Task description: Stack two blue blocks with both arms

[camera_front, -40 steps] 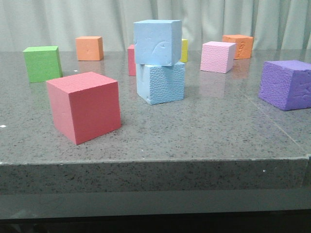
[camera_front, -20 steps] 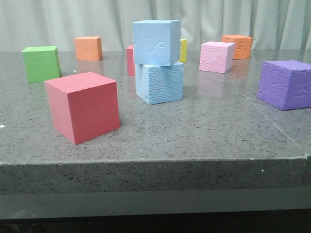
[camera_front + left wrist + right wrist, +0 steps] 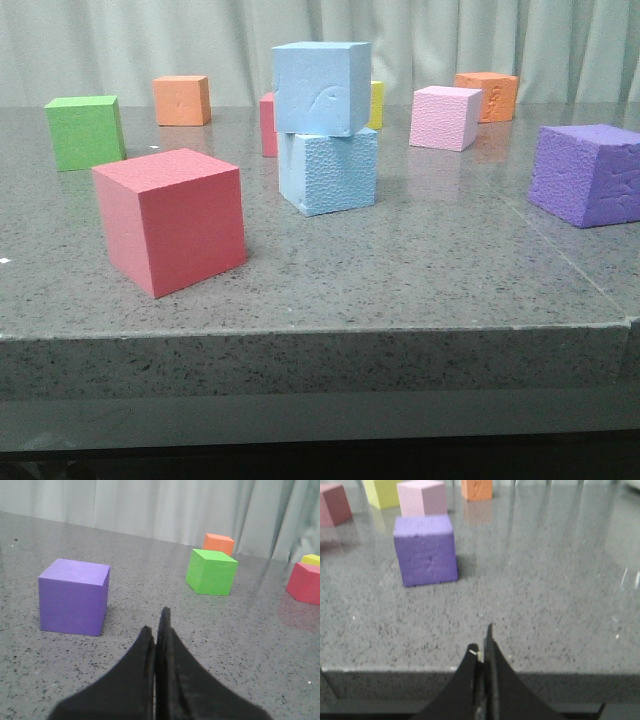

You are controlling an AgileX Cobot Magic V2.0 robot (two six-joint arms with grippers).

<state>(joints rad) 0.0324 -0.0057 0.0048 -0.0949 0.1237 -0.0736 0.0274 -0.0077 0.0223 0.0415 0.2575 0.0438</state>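
In the front view the smooth blue block [image 3: 322,88] with a curved scratch sits on top of the pebbled blue block [image 3: 329,171] at the table's middle, slightly offset. No arm shows in the front view. In the left wrist view my left gripper [image 3: 156,622] is shut and empty, low over the table near a purple cube [image 3: 74,596]. In the right wrist view my right gripper [image 3: 482,641] is shut and empty above the table's front edge, a purple cube [image 3: 425,550] ahead of it. Neither blue block shows in the wrist views.
The front view shows a red cube [image 3: 170,219] at front left, a green cube [image 3: 84,131], two orange cubes [image 3: 181,100] [image 3: 489,95], a pink cube [image 3: 445,117], a purple cube [image 3: 587,173] at right, and a yellow cube [image 3: 377,104] and a red cube behind the stack.
The whole front view has shifted slightly left. The stack and other cubes keep their places relative to each other.
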